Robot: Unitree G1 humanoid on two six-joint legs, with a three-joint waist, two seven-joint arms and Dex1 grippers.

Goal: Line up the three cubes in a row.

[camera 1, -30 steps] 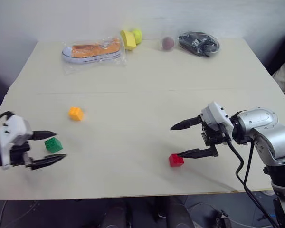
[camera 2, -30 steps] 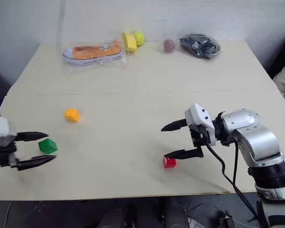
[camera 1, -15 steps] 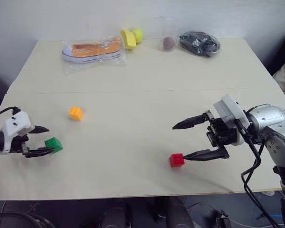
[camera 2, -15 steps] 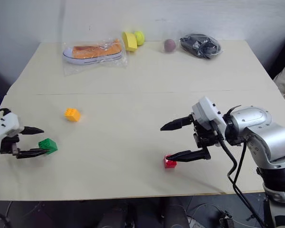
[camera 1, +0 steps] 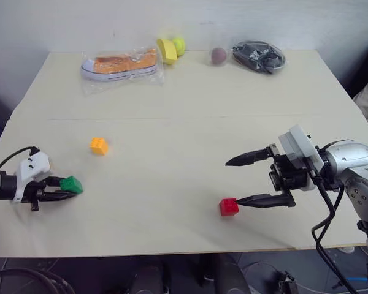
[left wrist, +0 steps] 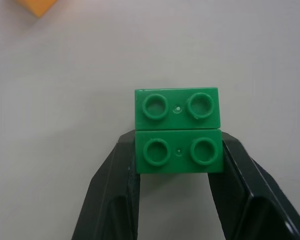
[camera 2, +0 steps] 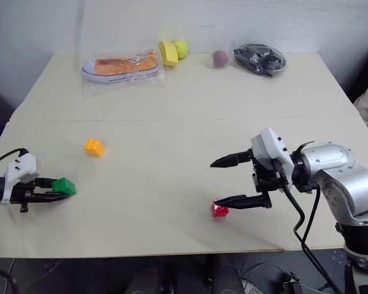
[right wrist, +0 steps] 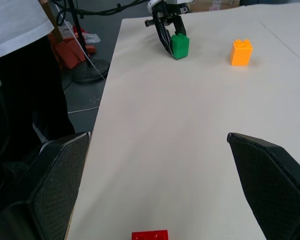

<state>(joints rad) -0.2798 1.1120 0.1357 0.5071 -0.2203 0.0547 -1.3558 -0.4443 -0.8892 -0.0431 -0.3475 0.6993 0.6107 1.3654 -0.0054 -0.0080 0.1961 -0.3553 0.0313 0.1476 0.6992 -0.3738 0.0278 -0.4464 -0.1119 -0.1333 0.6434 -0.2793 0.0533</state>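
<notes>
Status: row not yet formed.
- Small green studded plastic block [camera 1: 70, 184], lower left: clamped in left gripper [camera 1: 60, 189].
- Orange-yellow studded block [camera 1: 98, 146], left of centre: untouched.
- Red studded block [camera 1: 228, 206], lower centre: beside spread-fingered right gripper [camera 1: 240, 182], ungrasped.

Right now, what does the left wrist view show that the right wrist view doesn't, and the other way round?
Left wrist view alone: the left gripper's fingers pressed on both sides of the green cube, its four studs plain.

Right wrist view alone: the right gripper's fingers spread wide, the red cube low between them, a person standing beside the table.

Both: green cube, left gripper shut on it, orange cube.
</notes>
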